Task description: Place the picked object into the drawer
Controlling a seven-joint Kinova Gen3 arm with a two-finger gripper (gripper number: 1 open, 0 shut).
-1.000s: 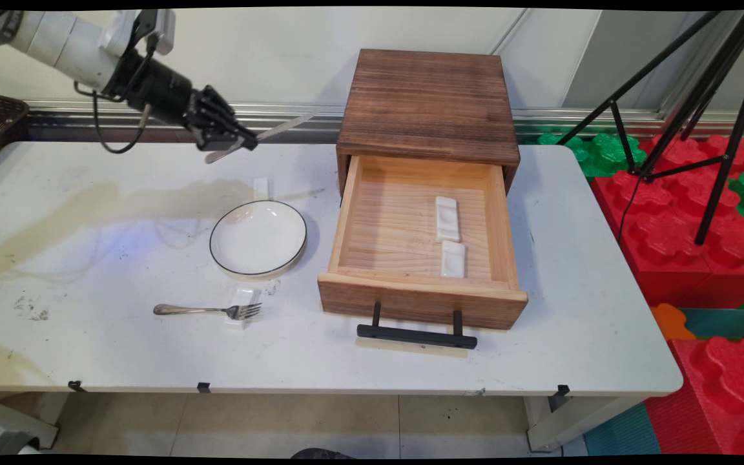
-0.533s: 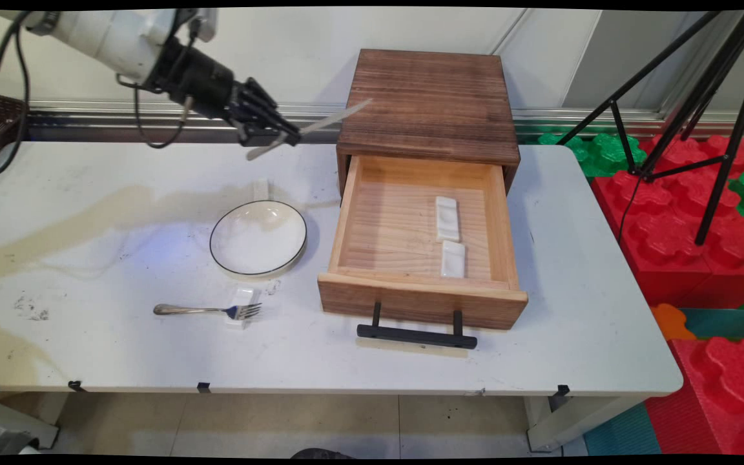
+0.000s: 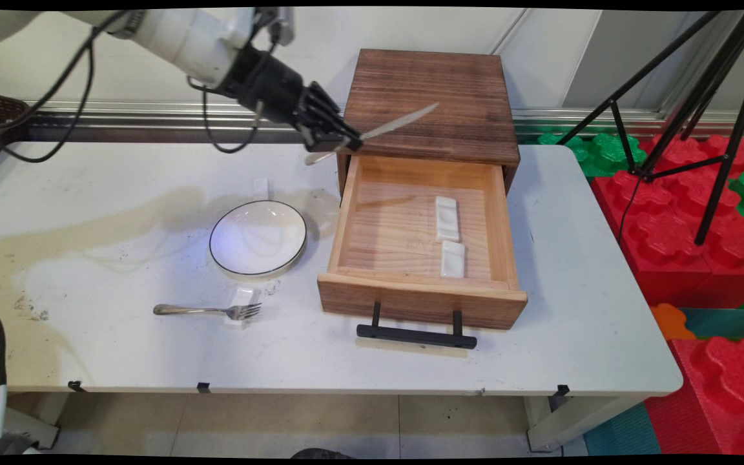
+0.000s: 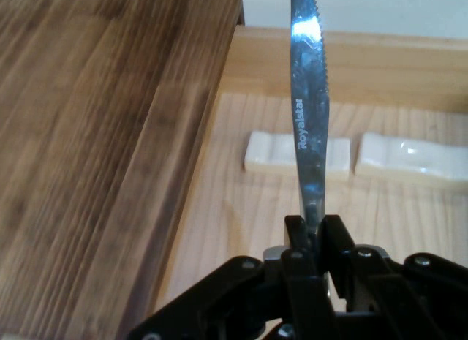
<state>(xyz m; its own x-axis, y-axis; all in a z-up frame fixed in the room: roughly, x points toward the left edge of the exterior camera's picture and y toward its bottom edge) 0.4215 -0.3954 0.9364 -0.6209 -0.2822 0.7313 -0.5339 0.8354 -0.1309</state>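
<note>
As we compare this moment with a second ago, our end effector (image 3: pixel 340 143) has travelled from above the tabletop's (image 3: pixel 120 258) far left side to the back left corner of the open drawer (image 3: pixel 411 245), carrying the knife (image 3: pixel 385 127) with it. It is clamped narrow on the knife near the handle end of the blade; in the hand view the two fingers (image 4: pixel 296 234) press the blade (image 4: pixel 307 121) from either side, serrated edge to one side, tip pointing straight ahead. The blade now reaches out over the dark cabinet (image 3: pixel 430 97) top, and its shadow falls on the drawer floor just below us. Ahead and below, inside the drawer, lie two white rests (image 4: pixel 285 153), side by side, not touched. Behind and below us on the tabletop sit the plate (image 3: pixel 258 237) and, farther off, the fork (image 3: pixel 207 310), its tines on another small white rest (image 3: pixel 243 298); none of them has moved.
</note>
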